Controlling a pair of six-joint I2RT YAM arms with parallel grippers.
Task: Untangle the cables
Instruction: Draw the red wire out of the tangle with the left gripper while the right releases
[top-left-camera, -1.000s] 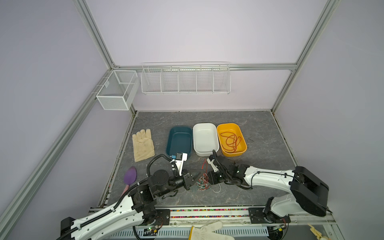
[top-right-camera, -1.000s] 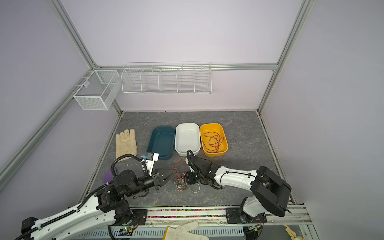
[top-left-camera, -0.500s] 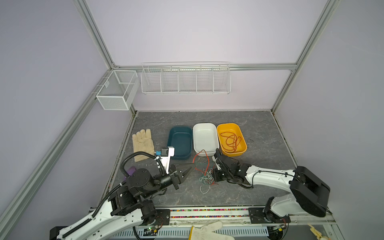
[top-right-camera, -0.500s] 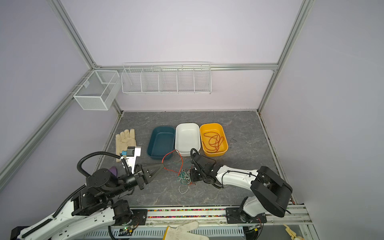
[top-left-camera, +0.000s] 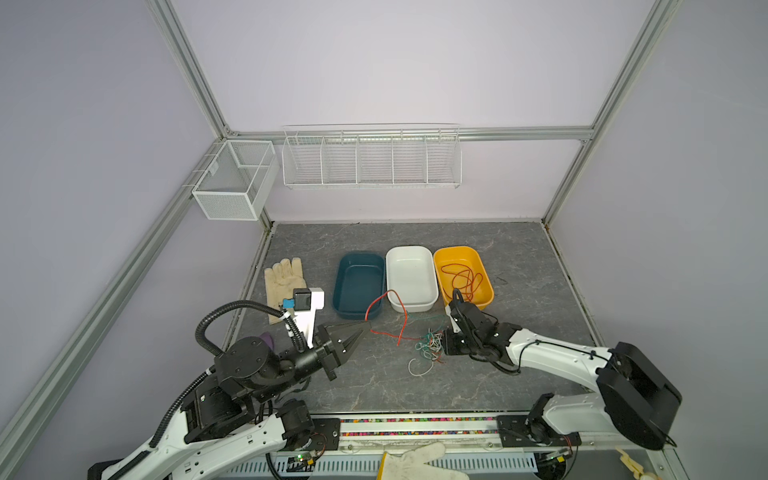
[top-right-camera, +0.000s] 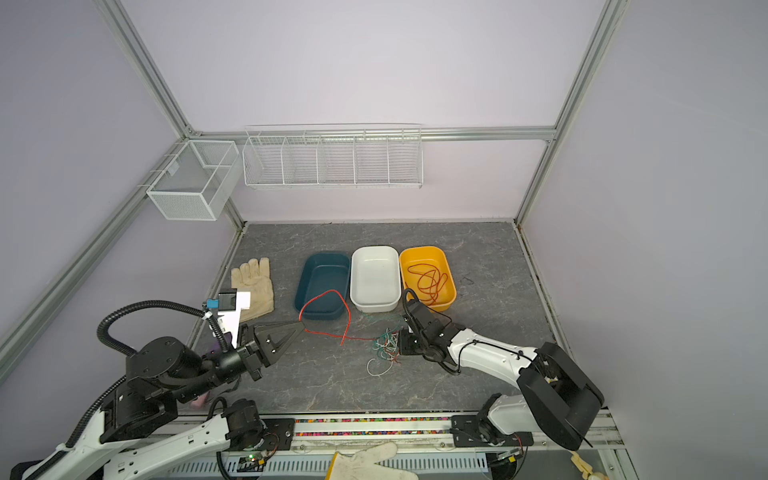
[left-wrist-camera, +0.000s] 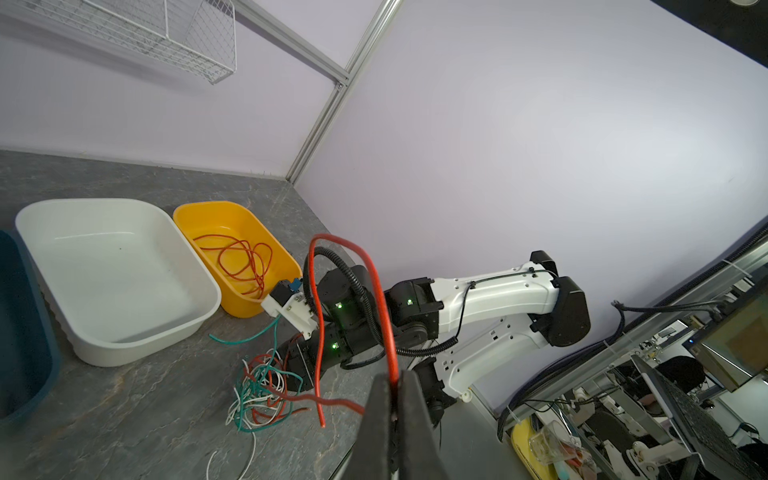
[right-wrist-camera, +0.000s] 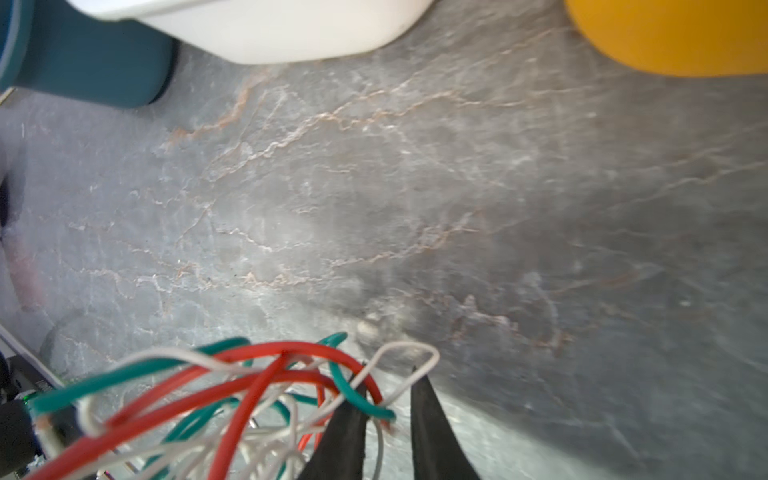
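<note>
Got left gripper (left-wrist-camera: 394, 376) pinched tight on red cable (left-wrist-camera: 384, 316), looping up near teal bin (top-left-camera: 358, 286). Rest of cables (top-left-camera: 430, 347) tangled on table (top-left-camera: 415, 395) (green, white, red mess). Seeing right gripper (right-wrist-camera: 387, 379) at tangle, jaws barely apart around white strand (right-wrist-camera: 409, 345), maybe not gripping, hard to tell. Also orange cable (left-wrist-camera: 245, 262) coiled in yellow bin (top-left-camera: 457, 249).

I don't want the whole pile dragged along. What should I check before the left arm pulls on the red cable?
1. Left gripper shut on the red cable: ok.
2. Red cable free of the tangle: not ok, one run leads into it.
3. Right gripper pinning the tangle: cannot tell; its jaws stand apart with thin strands between them.
4. Yellow tub has room: ok, only one coiled red-orange cable lies in it.
</note>
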